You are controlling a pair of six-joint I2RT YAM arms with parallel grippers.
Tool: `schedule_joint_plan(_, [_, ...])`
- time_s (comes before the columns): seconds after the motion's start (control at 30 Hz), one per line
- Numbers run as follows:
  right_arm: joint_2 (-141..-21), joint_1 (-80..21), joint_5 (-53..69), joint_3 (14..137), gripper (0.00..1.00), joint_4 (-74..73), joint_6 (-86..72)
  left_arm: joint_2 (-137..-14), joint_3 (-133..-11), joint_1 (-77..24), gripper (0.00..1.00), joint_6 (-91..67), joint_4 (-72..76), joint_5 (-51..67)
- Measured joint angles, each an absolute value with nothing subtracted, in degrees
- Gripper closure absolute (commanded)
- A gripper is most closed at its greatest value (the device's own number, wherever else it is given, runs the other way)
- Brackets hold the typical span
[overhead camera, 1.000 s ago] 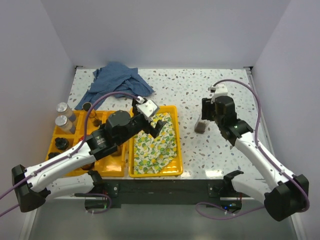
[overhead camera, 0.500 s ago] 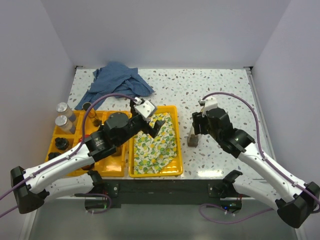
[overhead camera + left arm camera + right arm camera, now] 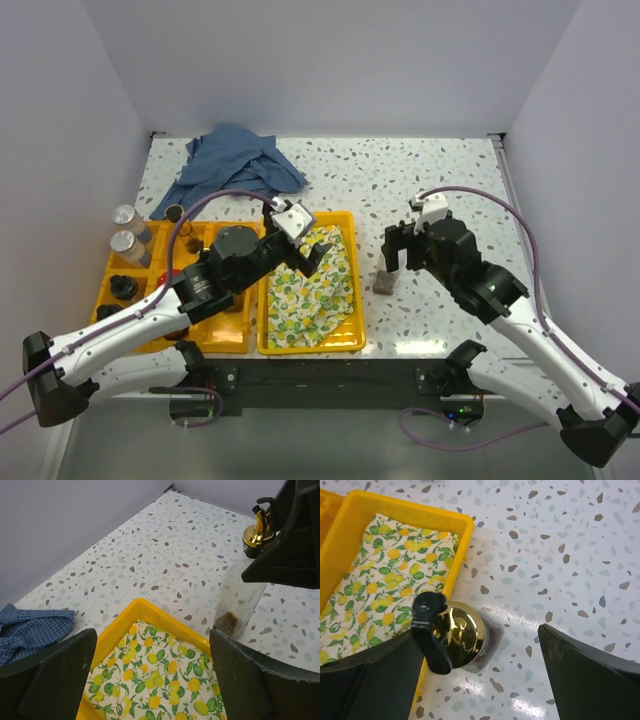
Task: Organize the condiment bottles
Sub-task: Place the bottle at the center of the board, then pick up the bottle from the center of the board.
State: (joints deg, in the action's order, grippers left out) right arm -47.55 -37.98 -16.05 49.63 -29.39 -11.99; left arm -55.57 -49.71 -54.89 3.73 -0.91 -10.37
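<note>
Yellow tray [image 3: 359, 296] and its lemon-print cloth [image 3: 305, 290] are lying under your left claw [image 3: 305, 246], which is hovering wide and empty. Just right of the tray, the gold-pourer glass bottle [image 3: 457, 635] is standing upright on the desk [image 3: 440, 180], between the spread fingers of your right claw [image 3: 481, 640]. It is sitting nearer one finger, so draw the open claw back away from the bottle, now that it is set down and let go.
</note>
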Motion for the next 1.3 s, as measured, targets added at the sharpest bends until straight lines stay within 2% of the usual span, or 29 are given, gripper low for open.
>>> schedule_joint_plan(0.2, [-42.1, -38.0, -9.7, 53.0, 0.03, -32.7, -11.6, -56.4, -48.9, -54.9, 0.01, 4.2, 0.5, -4.6])
schedule_joint_plan(0.33, [-39.1, -38.0, -3.3, 56.1, 0.02, -35.6, -10.7, -58.5, -48.9, -54.9, 0.02, 4.2, 2.6, 4.5])
schedule_joint_plan(0.63, [-29.1, -38.0, 8.4, 63.0, 0.01, -38.7, -9.3, -69.6, -50.6, -54.9, 0.01, 4.1, 8.4, 17.4])
schedule_joint_plan(0.97, [-19.7, -38.0, 10.0, 73.8, 0.01, -42.8, -7.8, -86.3, -61.5, -54.5, 0.03, 5.5, 10.7, 20.3])
schedule_joint_plan(1.3, [-17.5, -38.0, 8.0, 75.1, 0.01, -47.2, -5.4, -95.3, -70.1, -50.9, 0.08, 7.0, 11.0, 27.6])
